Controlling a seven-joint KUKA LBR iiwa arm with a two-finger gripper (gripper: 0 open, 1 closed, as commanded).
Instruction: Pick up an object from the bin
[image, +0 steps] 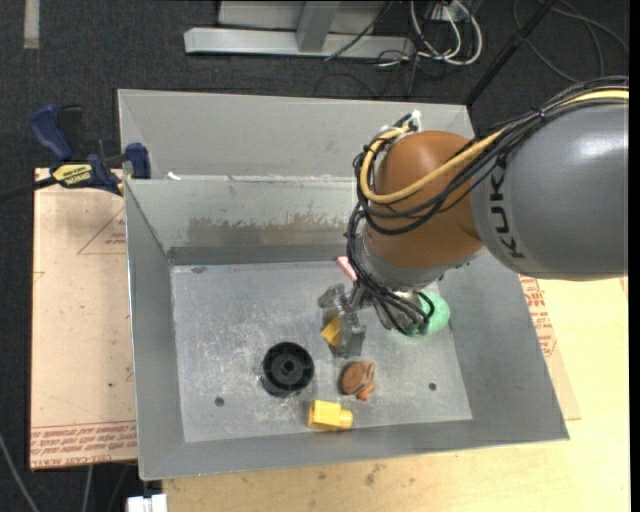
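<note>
You see the hand (343, 338) low in the grey bin (230, 310), close to the floor and a little right of the middle. Above it the orange cover (420, 200) of the wrist and the black and yellow cables (400, 300) hide much of that area. You cannot tell if the hand is spread or pressed together, because its tip is dark and partly covered.

A small yellow piece (330, 327) sits directly at the left side of the hand, touching it or very near to it. You cannot tell if the hand pinches it.

Just below the hand, toward the front wall, lies a brown round thing (356, 378) with a reddish edge, apart from the hand. To the left of it is a black round part (287, 367) with a hole in its middle. Near the front wall lies a yellow block (330, 414), below and between these two.

On the right of the hand, a green thing (434, 314) is half hidden under the cables. A small pink thing (345, 267) shows at the back, beside the wrist.
</note>
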